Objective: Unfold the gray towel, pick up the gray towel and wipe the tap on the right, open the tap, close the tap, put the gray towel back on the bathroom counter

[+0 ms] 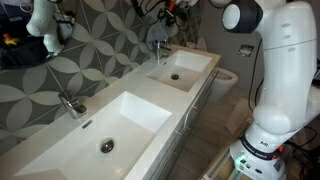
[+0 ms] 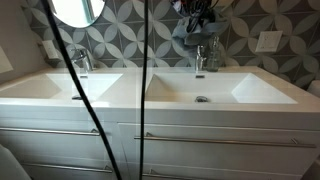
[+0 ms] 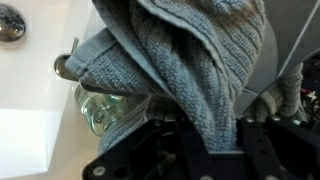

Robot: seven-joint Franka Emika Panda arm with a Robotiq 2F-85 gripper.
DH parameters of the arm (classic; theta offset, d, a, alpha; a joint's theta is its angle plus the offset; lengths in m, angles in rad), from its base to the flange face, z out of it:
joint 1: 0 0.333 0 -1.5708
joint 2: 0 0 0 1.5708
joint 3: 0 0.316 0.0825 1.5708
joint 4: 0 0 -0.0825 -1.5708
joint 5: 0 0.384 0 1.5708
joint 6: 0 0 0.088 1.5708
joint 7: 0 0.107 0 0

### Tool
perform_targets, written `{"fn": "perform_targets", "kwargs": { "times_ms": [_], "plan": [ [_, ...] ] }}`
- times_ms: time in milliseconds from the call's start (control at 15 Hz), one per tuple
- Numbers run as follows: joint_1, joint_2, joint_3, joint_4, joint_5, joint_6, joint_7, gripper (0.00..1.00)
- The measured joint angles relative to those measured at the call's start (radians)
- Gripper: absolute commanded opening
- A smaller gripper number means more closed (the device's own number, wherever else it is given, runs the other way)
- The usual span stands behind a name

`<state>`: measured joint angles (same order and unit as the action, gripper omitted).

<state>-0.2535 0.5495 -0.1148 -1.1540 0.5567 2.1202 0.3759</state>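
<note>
- A long white bathroom tabletop [image 2: 135,95] carries two rectangular basins side by side against a patterned tile wall [image 2: 130,40]. There is flat open surface between the basins, which looks like room to set things down later.
- The white arm [image 1: 275,100] stands in front of the vanity and reaches up and over it. The nearer basin and its own tap lie well apart from the action.
- The right-hand basin [image 2: 225,90] sits directly below the work. Its rim is low, so the real limits are the wall just behind and the basin's front edge.
- Two dark cables [image 2: 100,120] cross the front exterior view close to the lens (they hide nothing that matters).
- The gray towel [image 3: 190,70] hangs bunched from the end effector [image 2: 198,12] and drapes down over the tap on the right.
- The end effector is clamped on the gray towel. Its black fingers show around the knit folds in the wrist view, with a small gap between them.
- The tap on the right [image 2: 200,58] is chrome. In the wrist view its spout [image 3: 68,66] peeks from under the cloth, but the wipe appears not yet under way.
- To wipe well, I would judge: press lightly, stroke along the spout, keep the fabric between metal and fingers, and stay short of the tiles behind.
</note>
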Motion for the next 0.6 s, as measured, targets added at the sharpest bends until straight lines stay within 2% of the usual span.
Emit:
{"fn": "perform_targets", "kwargs": {
  "times_ms": [200, 600],
  "plan": [
    [0.044, 0.009, -0.028, -0.023, -0.082, 0.066, 0.048, 0.05],
    [0.123, 0.048, -0.077, -0.051, -0.216, 0.075, 0.137, 0.05]
  ]
}}
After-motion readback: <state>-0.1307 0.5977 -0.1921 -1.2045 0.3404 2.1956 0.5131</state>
